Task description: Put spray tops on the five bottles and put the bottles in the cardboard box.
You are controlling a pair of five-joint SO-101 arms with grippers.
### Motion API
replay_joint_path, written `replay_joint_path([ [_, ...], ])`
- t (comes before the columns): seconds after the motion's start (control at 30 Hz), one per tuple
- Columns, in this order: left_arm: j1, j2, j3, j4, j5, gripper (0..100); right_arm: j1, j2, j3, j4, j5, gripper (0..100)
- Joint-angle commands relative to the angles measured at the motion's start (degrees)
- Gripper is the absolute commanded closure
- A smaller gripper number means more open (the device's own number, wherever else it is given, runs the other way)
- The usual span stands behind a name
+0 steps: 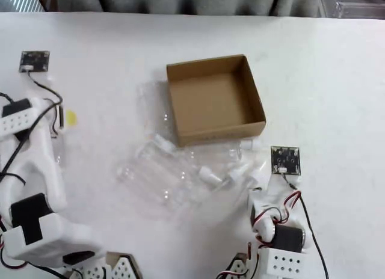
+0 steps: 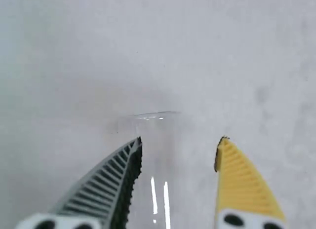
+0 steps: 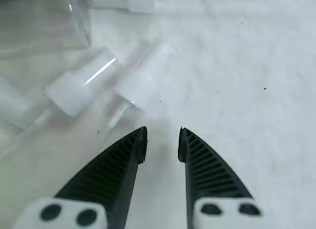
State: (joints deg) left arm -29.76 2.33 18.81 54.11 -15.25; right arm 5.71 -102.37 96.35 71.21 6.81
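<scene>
**Entry: 2 grippers, bottles, spray tops, box, as found on the white table**

Item 1. Left gripper (image 2: 180, 140): 1 grey ribbed finger (image 2: 113, 179) and 1 yellow ribbed finger (image 2: 239, 184). The jaws stood wide apart, set to either side of a clear plastic bottle (image 2: 160, 160). The grey finger was close against the bottle's side and the yellow finger stood off it. Whether either pad pressed the wall could not be told.

Item 2. Right gripper (image 3: 162, 135): 2 black ribbed fingers (image 3: 118, 174). The jaws were parted by a narrow gap, with bare table between them and no grip on anything. 2 white plastic spray tops (image 3: 74, 91) lay side by side just ahead of the fingertips.

Item 3. Brown square cardboard box (image 1: 219, 131): it sat open-topped near the middle of the white table (image 1: 325, 80).

Item 4. Cluster of clear plastic bottles (image 1: 153, 162): they lay on their sides just in front of the box, between the 2 arms. White spray tops were scattered along the cluster's right edge, near the right arm. The exact count of bottles could not be told.
</scene>
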Motion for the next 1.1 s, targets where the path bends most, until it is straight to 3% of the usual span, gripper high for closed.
replay_joint_path([
  [0.0, -0.5, -0.8, -8.1, 7.3, -0.3, 76, 0.9, -0.7, 0.5, -1.0, 0.5, 91.4],
  [0.27, -2.3, -0.9, -20.4, 24.4, -0.4, 77, 0.9, -0.7, 0.5, -1.0, 0.5, 91.4],
  [0.33, -2.9, -0.9, -21.5, 27.9, -0.4, 82, 0.9, -0.7, 0.5, -1.0, 0.5, 91.4],
  [0.43, -3.6, -1.4, -22.1, 29.1, -0.4, 100, 0.9, -0.7, 0.5, -1.0, 0.5, 91.4],
  [0.5, -3.5, -3.7, -20.7, 30.2, 0.2, 95, 0.9, -0.7, 0.5, -1.0, 0.5, 91.4],
  [0.63, -0.6, -13.6, -13.5, 31.6, 0.2, 98, 0.9, -0.7, 0.5, -1.0, 0.5, 91.4],
  [0.8, 6.9, -31.5, 6.6, 26.1, 0.2, 98, 0.9, -0.7, 0.5, -1.0, 0.5, 91.4],
  [1.07, 11.0, -50.0, 37.7, 5.0, 0.3, 98, 0.9, -0.7, 0.5, -1.0, 0.5, 91.4],
])
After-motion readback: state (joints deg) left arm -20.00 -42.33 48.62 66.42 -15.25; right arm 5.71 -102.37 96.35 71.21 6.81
